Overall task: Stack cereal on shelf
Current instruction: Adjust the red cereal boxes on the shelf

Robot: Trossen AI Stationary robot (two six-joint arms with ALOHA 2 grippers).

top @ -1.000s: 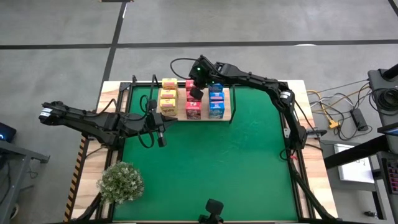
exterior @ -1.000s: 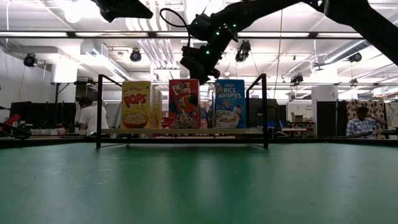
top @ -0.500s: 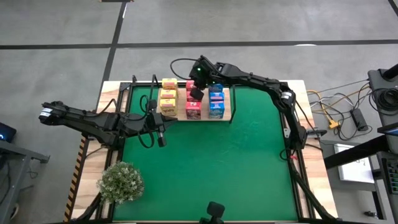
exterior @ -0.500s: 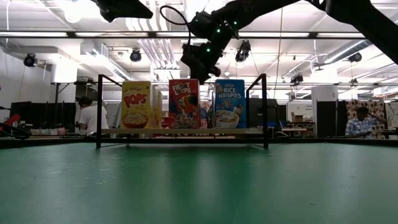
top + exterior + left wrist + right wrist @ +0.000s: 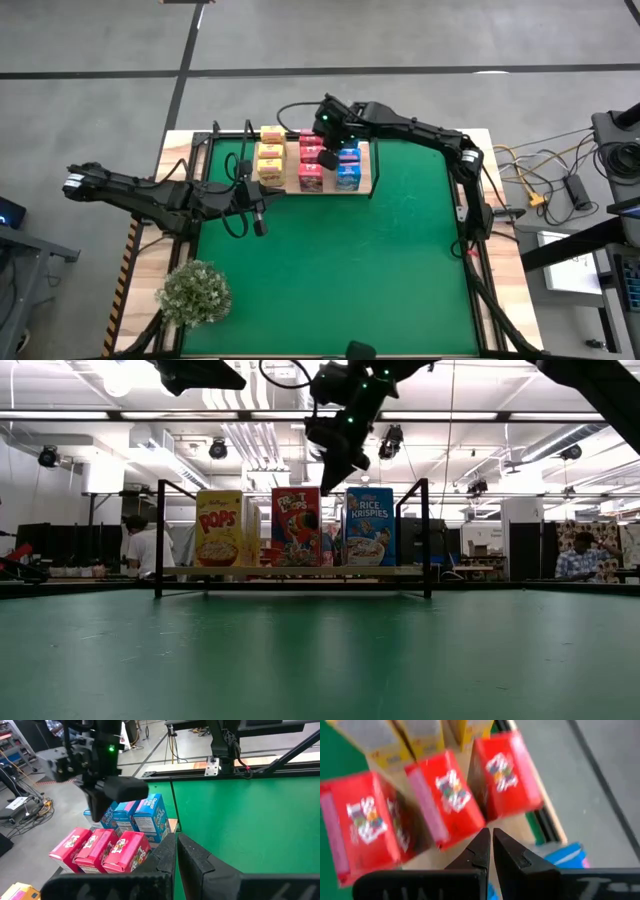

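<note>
Dark fingers of the right gripper (image 5: 326, 158) are pressed together with nothing between them — they hang in the air above the shelf (image 5: 364, 172), over the gap between the pink-red cartons (image 5: 311, 162) and the blue cartons (image 5: 348, 163). From table height the right gripper (image 5: 334, 463) shows clear of the carton tops, not touching any of them. Its own wrist camera looks straight down past the closed fingertips (image 5: 491, 851) onto three pink-red cartons (image 5: 440, 802), with yellow ones beyond and a corner of blue beside the tips.

All nine cereal cartons sit on the wooden shelf at the far edge of the green mat (image 5: 340, 270), in three rows by colour: yellow cartons (image 5: 269, 152) toward the left arm's side, pink-red in the middle, blue toward the right arm's side. The low view shows the front three standing upright, side by side, between the black wire end frames.

Off the near left corner of the shelf, the left gripper (image 5: 259, 224) waits above the mat — closed as well, holding nothing. A bushy pale green plant (image 5: 194, 292) stands at the table's near left corner, well apart from the shelf.
</note>
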